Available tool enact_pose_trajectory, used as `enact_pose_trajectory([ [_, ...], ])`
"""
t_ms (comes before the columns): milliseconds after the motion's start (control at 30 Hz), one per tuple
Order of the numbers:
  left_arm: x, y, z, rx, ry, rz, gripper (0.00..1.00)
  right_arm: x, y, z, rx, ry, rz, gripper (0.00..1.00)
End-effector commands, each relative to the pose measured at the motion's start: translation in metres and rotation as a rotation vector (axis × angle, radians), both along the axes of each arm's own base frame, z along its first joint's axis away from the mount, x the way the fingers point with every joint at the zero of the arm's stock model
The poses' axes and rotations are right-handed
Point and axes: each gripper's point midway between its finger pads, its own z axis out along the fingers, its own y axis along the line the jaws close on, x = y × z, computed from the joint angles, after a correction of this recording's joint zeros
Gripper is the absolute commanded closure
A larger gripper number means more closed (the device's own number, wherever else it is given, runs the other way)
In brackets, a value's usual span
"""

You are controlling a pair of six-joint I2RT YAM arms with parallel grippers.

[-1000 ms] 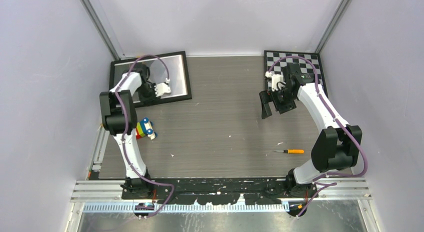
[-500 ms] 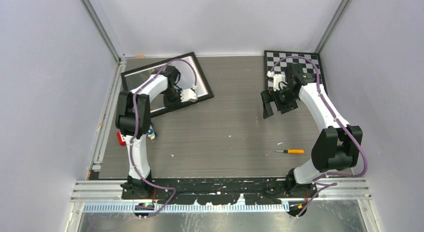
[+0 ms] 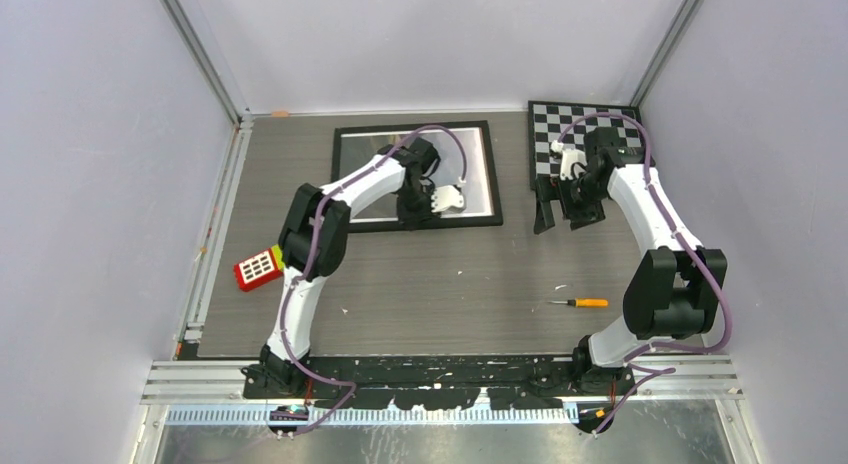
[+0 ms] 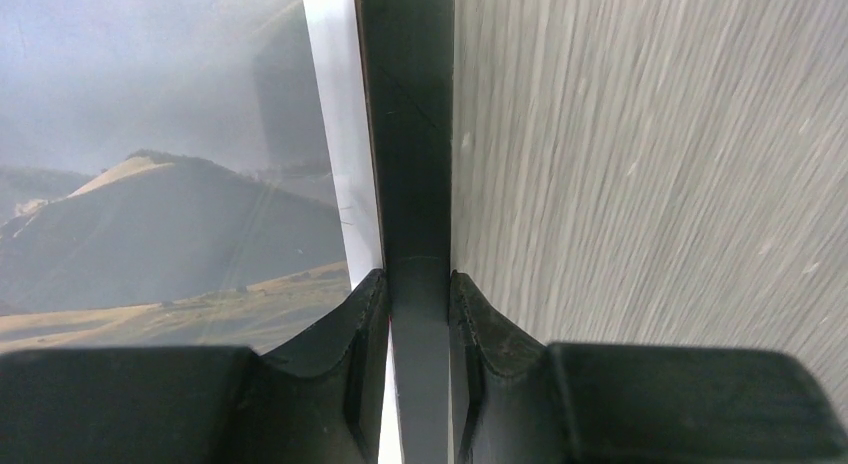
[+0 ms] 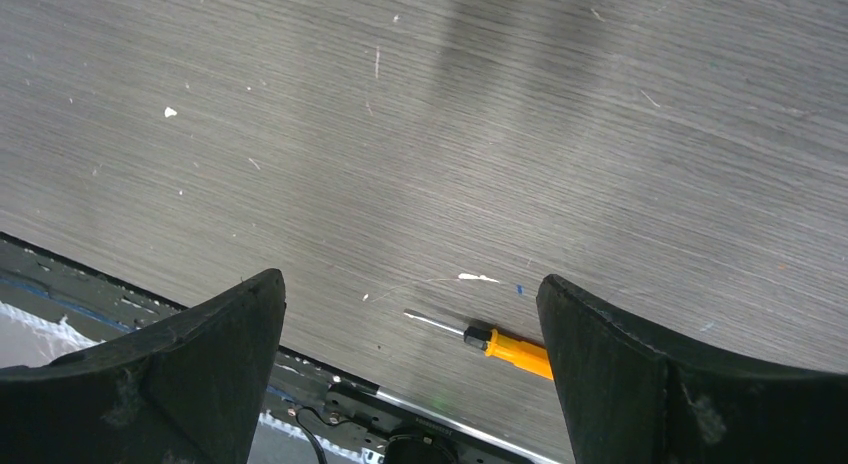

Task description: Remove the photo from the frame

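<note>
Tabletop (image 3: 450, 284): frame (image 4: 410, 134) has slid from left corner to centre, left gripper (image 4: 418, 284) pinching its edge; right gripper (image 5: 408, 284) wide.

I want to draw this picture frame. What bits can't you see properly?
- The frame's back: faces down onto the table, in every view.
- The photo: left wrist view cuts most off; from above, glare and the left arm cover it.
- The left hand gripping the frame's edge: from above, tucked under its own wrist.
- The red toy: top view, too small and partly behind the left arm.
</note>
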Motion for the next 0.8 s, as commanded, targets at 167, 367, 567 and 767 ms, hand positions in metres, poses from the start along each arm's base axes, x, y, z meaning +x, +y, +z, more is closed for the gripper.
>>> enact_pose_trajectory([
  [167,-0.055,-0.069,-0.003,-0.047,0.263,0.309,0.90,-0.004,-0.007,-0.001,0.019,0.015,-0.072,0.00],
  [367,-0.088,-0.102,0.012,-0.080,0.403,0.492,0.89,-0.003,-0.005,-0.008,0.030,0.031,-0.101,0.00],
  [567,-0.094,-0.113,0.054,-0.171,0.454,0.560,0.70,-0.005,-0.001,-0.015,0.052,0.063,-0.111,0.00],
  [767,-0.041,-0.078,0.109,-0.309,0.375,0.632,0.21,-0.019,0.003,-0.027,0.070,0.100,-0.107,0.00],
])
